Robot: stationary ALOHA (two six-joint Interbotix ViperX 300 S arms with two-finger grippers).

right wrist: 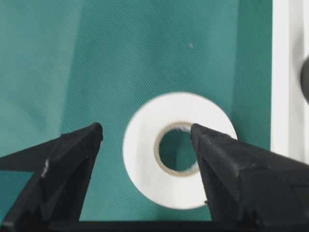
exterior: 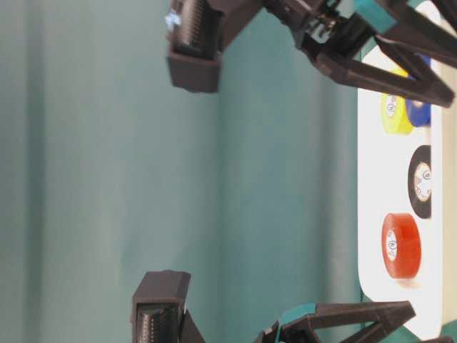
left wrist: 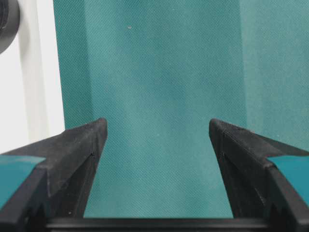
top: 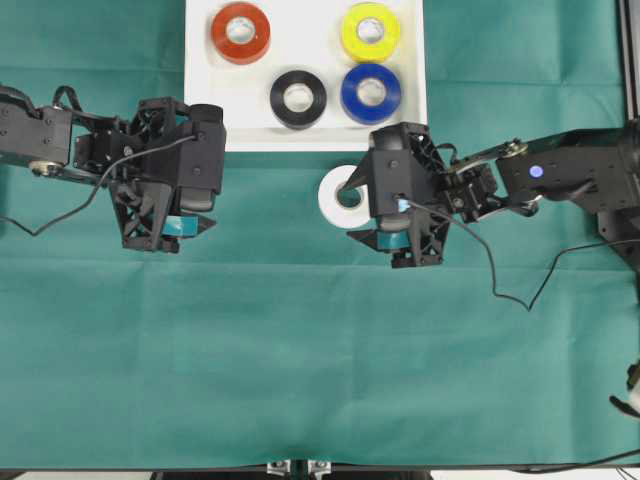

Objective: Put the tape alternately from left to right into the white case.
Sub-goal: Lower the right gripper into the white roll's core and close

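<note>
Right pincer over flat-lying white tape

A lab-style robot bench: green cloth under 2 cabled arms.

text: none legible | tape rolls: core labels too small to read
</note>
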